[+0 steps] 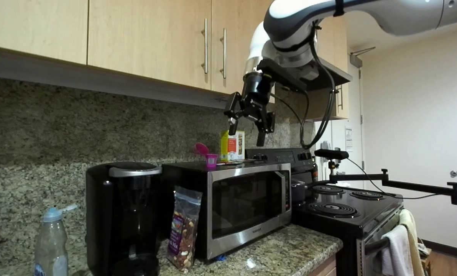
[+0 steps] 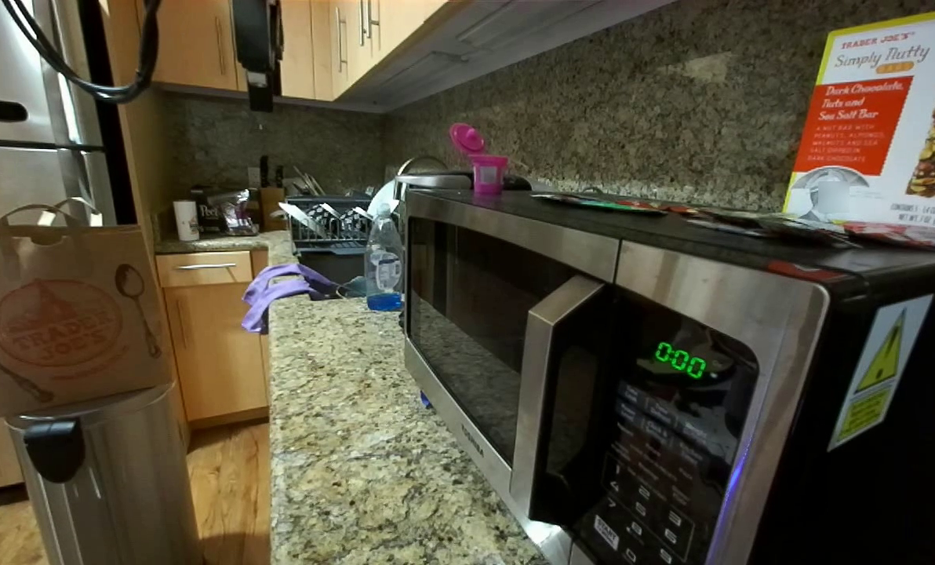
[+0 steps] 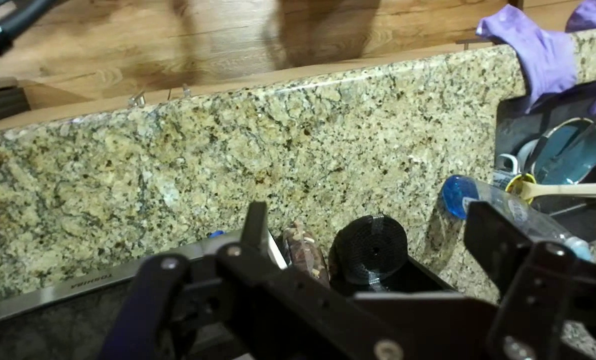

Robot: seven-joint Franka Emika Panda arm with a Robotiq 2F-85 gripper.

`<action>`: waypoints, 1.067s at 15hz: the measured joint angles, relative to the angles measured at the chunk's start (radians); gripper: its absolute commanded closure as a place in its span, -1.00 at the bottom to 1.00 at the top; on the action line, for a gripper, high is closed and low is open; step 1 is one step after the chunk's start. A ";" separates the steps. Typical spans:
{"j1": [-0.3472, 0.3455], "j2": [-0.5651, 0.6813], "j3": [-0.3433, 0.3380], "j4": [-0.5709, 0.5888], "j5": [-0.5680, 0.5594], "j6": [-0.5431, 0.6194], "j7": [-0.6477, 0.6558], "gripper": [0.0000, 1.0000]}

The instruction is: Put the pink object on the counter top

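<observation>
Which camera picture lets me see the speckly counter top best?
The wrist view. It looks down on the counter top, so a broad speckled stretch shows, though the fingers cover a bit. Both exterior views show it too, but at a flatter slant, with the microwave hiding part of it.

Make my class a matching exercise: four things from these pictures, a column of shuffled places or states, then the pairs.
Things
1. Bright pink open-lidded cup
2. Black two-fingered gripper
3. Clear plastic bag of trail mix
4. Digital display of the steel-and-black microwave

Places or states
A. Open in the air
B. Glowing green, reading 0:00
C. On top of the microwave
D. On the granite counter top, between microwave and black coffee maker

Pairs: 1C; 2A; 3D; 4B
</observation>
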 measured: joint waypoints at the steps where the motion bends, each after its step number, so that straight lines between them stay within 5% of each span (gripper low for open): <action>1: -0.005 0.000 -0.005 0.000 0.026 0.006 0.026 -1.00; 7: -0.032 0.008 -0.018 0.000 0.145 0.111 0.200 -1.00; 16: -0.037 0.023 -0.017 0.029 0.078 0.121 0.261 -1.00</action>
